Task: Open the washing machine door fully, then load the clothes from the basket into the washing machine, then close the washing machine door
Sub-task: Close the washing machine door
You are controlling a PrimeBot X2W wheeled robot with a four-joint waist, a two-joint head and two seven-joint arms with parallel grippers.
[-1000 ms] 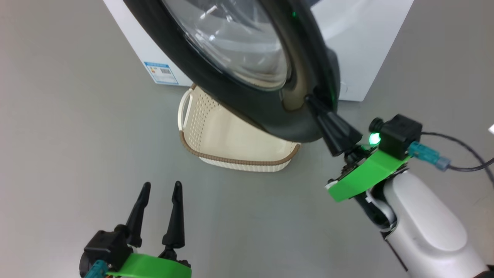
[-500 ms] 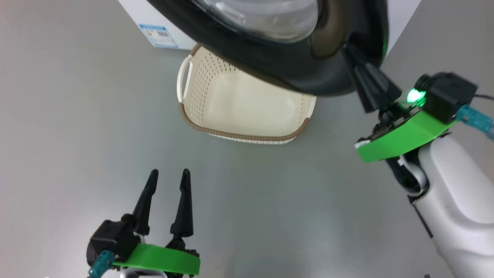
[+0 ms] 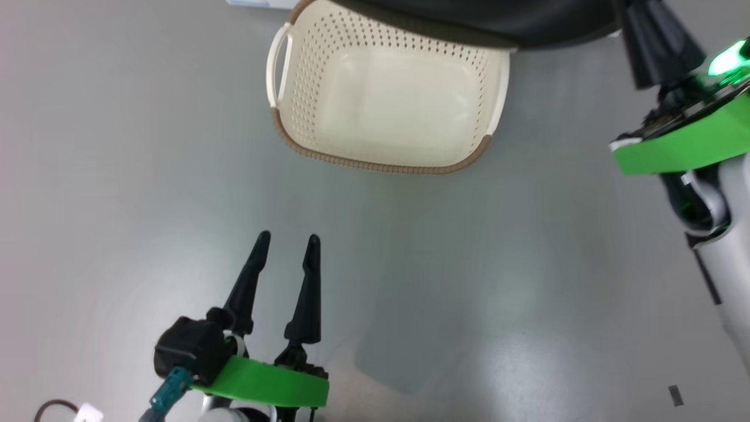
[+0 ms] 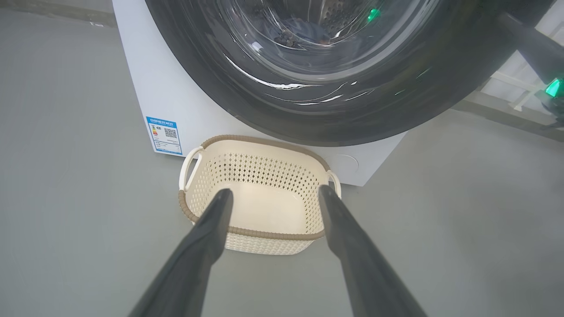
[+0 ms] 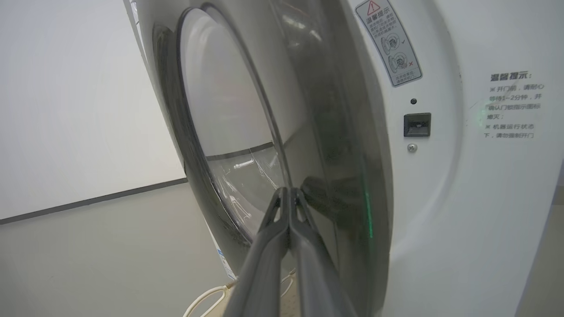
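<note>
Washing machine door (image 3: pixel 498 23) cropped, hides basket (image 3: pixel 304 76) rim; left jaws spread, right pressed together.

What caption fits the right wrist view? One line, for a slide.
Shut right jaws at the black rim of the ajar washing machine door, beside the white washing machine.

As the head camera is tilting down, the right gripper (image 5: pixel 288 191), fingers together on the rim of the washing machine door (image 3: pixel 498 22), is swinging it off the basket (image 3: pixel 375 166).
</note>
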